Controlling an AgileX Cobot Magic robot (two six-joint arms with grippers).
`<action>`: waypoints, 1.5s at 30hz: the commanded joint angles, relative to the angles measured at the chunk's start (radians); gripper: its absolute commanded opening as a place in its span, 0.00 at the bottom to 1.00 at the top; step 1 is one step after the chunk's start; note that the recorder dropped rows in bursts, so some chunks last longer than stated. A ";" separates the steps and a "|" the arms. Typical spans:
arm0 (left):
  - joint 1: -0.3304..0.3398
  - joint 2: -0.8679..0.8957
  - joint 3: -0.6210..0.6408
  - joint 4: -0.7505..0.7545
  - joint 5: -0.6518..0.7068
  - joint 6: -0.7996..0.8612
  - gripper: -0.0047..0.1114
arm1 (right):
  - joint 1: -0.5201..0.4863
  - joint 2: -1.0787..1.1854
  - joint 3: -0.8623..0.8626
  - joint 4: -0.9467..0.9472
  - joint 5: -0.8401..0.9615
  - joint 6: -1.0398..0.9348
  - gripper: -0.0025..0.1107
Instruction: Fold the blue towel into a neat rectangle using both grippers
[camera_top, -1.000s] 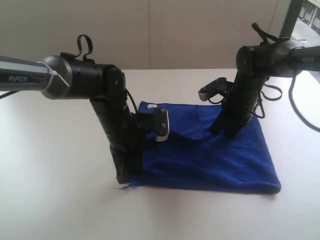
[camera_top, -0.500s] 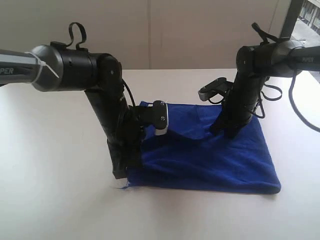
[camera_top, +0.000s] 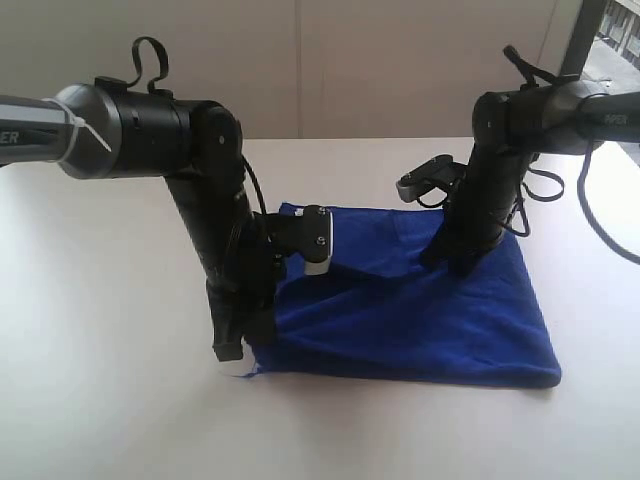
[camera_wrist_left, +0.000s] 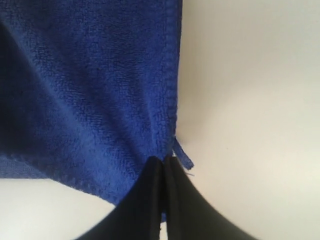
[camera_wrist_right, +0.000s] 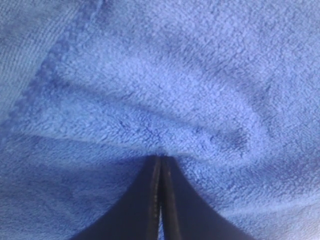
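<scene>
Blue towel (camera_top: 420, 310): you see it lying spread on the white table (camera_top: 100, 400), roughly rectangular, with a raised crease running across its far half and its near edge flat.

Left gripper (camera_top: 232, 352): it points straight down at the towel's near-left corner. In the left wrist view you find its jaws pressed together on that corner, and the cloth draws into folds toward the tips. A short blue thread (camera_wrist_left: 183, 156) hangs loose from the towel's hem, just beside the fingertips.

Right gripper (camera_top: 462, 262): it stands steeply on the cloth inside the towel's far edge, toward its right side. In the right wrist view you find its jaws closed on a small pucker of the pile.

Grey link (camera_top: 30, 135) of the left arm: it reaches off beyond the towel's left side.
</scene>
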 joint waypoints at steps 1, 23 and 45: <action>0.003 -0.014 0.008 0.010 0.046 0.005 0.04 | 0.002 0.038 0.008 0.006 -0.027 0.003 0.02; 0.003 -0.025 0.008 0.002 -0.017 0.005 0.65 | 0.002 0.038 0.008 0.006 -0.027 0.003 0.02; -0.162 0.138 0.006 -0.359 -0.923 0.205 0.62 | 0.002 0.038 0.008 0.049 -0.027 0.008 0.02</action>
